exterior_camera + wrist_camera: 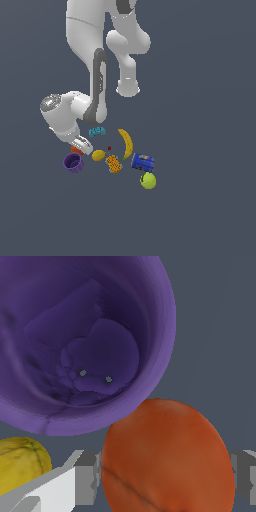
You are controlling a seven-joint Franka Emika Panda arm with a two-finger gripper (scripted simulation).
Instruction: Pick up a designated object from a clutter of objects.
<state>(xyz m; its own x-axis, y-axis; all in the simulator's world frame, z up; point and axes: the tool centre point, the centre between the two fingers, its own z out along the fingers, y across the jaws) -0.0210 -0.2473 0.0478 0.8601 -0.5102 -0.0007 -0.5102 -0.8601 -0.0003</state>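
Note:
The designated object, a small orange-red ball (167, 456), lies on the floor right beside the purple cup (75, 346). My gripper (166, 478) has one finger on each side of the ball, and both fingers (87, 478) press against it with no gap showing. In the exterior view the gripper (81, 145) is low at the clutter's left end. Only a sliver of the orange-red ball (75, 149) shows under it, just above the purple cup (73, 162). The ball still rests at floor level.
A yellow lemon (98, 155) sits close to the exterior view's right of the gripper and also shows as the lemon (20, 463) in the wrist view. Further along are a teal piece (97, 131), banana (126, 143), orange patterned block (114, 164), blue can (143, 162) and yellow-green ball (148, 180).

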